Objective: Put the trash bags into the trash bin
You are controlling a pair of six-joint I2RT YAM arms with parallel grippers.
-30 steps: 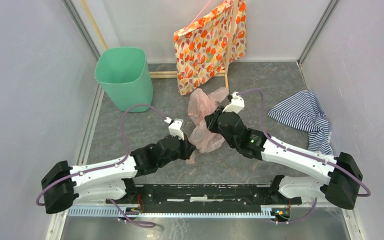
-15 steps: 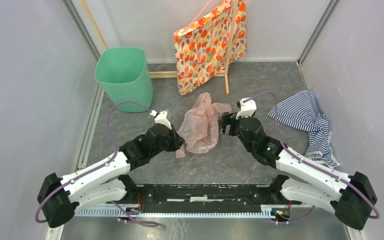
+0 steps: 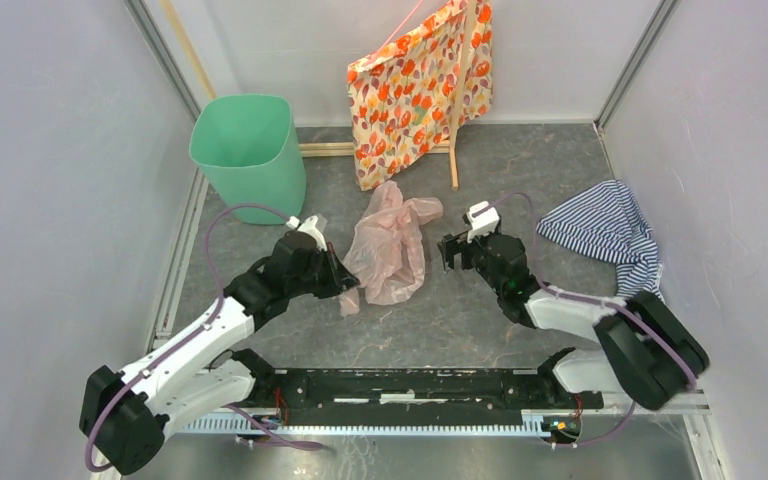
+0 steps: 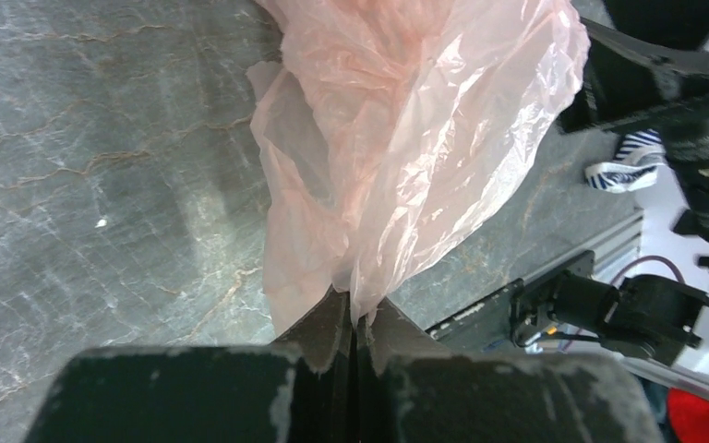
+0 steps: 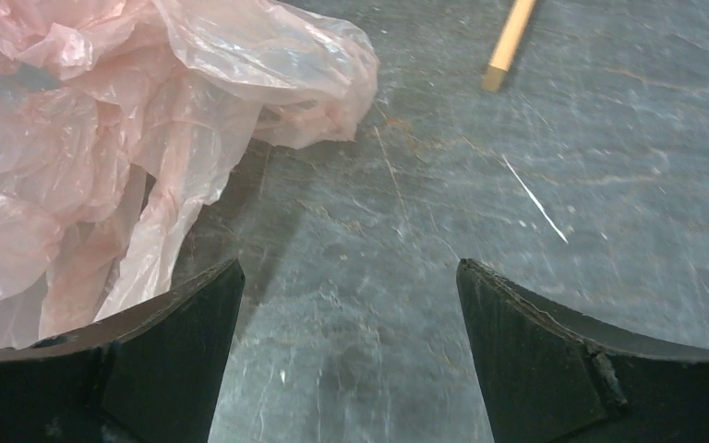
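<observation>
A crumpled pink translucent trash bag (image 3: 390, 250) lies on the grey floor at mid-table. My left gripper (image 3: 345, 280) is shut on its lower left edge; in the left wrist view the film (image 4: 406, 138) bunches out from between the closed jaws (image 4: 355, 314). My right gripper (image 3: 450, 250) stands open just right of the bag, with only bare floor between its fingertips (image 5: 351, 277); the bag (image 5: 102, 138) lies to the left of them. The mint-green trash bin (image 3: 248, 150) stands upright at the back left, apart from both grippers.
An orange floral-patterned bag (image 3: 420, 90) hangs from a wooden stick (image 3: 457, 110) at the back. A blue-and-white striped cloth (image 3: 610, 235) lies at the right. Grey walls close in both sides. The stick's end (image 5: 508, 46) shows ahead of the right gripper.
My right gripper let go of the bag, opened wide and drew back to the right. My left gripper pulled the bag leftward towards the bin, and the bag spread out flatter.
</observation>
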